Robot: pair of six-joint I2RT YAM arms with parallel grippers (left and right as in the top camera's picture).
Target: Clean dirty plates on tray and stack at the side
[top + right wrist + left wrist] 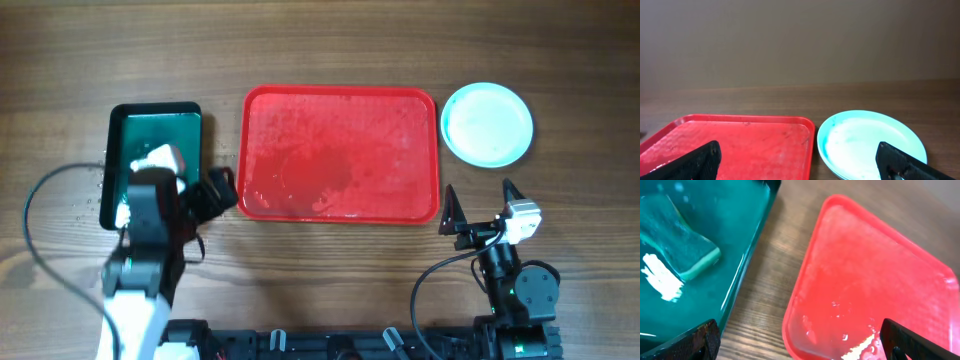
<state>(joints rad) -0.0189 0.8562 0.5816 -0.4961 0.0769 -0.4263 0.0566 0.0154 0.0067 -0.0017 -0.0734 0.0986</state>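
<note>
The red tray (340,155) lies in the middle of the table and holds no plates; its surface looks wet (875,275). A pale aqua plate sits on the table right of the tray; whether any more lie under it, and how many, I cannot tell. The plate also shows in the right wrist view (870,145), beside the tray (740,145). My left gripper (212,193) is open and empty over the gap between the green tray and the red tray (800,342). My right gripper (478,205) is open and empty, in front of the plate.
A dark green tray (155,150) with water and a green sponge (682,245) stands left of the red tray. Cables run along the table's front edge on both sides.
</note>
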